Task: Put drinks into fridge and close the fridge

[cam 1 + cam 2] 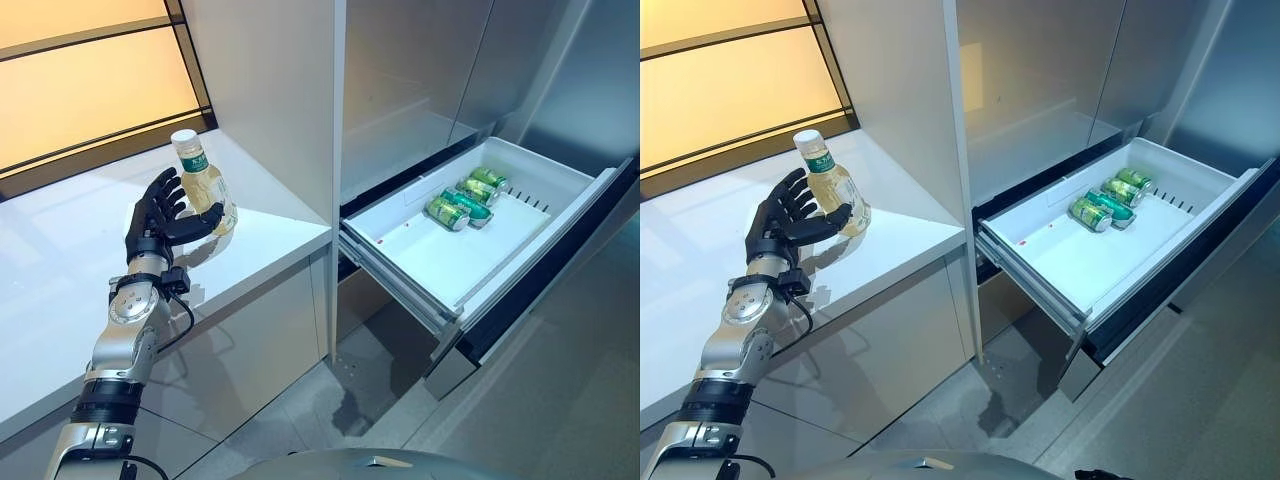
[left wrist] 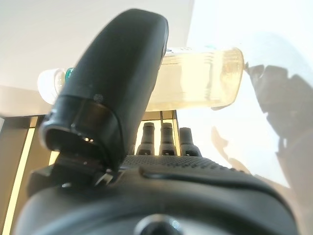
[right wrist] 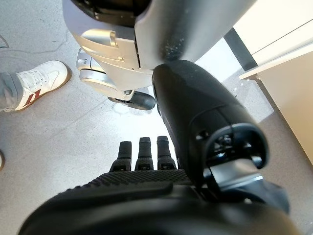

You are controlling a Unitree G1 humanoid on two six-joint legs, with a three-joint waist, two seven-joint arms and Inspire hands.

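A clear bottle of pale yellow drink, with a white cap and green label, stands upright on the white counter. My left hand is right beside it, fingers straight and spread behind the bottle, thumb reaching across its front without closing. In the left wrist view the thumb lies over the bottle. The fridge's white drawer is pulled out at the right, with four green cans lying at its far end. My right hand hangs over the floor, fingers straight, holding nothing.
The fridge's tall grey panels rise above the drawer, and a white side wall separates counter from fridge. A lit window band runs behind the counter. A person's white shoe is on the grey floor.
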